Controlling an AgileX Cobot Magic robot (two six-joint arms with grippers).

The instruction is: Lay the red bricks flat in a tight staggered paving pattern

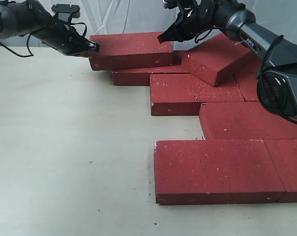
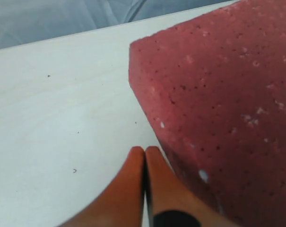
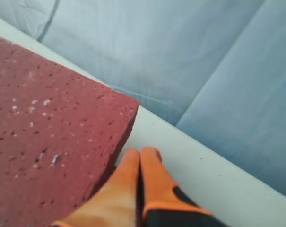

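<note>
At the upper left of the exterior view the left claw (image 1: 92,47) is closed, its fingers pressed together with nothing between them. Its tip sits right at the left end of the raised brick (image 1: 131,48). The pale worktop (image 1: 65,147) fills the left half. The red bricks (image 1: 217,169) lie flat in stepped rows across the right half, and the raised brick rests on the back row. At upper centre the right claw (image 1: 163,37), also closed and empty, meets that brick's right end. A tilted brick (image 1: 219,56) leans just right of it.
</note>
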